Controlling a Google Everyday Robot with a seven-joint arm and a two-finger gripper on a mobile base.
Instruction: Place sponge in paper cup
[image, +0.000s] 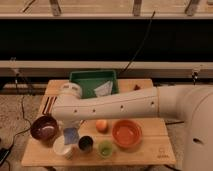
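The light blue sponge (70, 134) hangs at the end of my arm, just above the rim of the white paper cup (63, 148) at the table's front left. My gripper (70, 128) is shut on the sponge and reaches down from the white arm that crosses the table from the right. The sponge overlaps the cup's upper right edge. The arm hides part of the gripper.
A small dark metallic cup (85, 143) and a small green cup (105, 148) stand right of the paper cup. A purple bowl (44, 127) sits left, with an orange ball (101, 125) and an orange bowl (126, 133) right. A green tray (85, 80) holds a pale cloth (104, 90) at the back.
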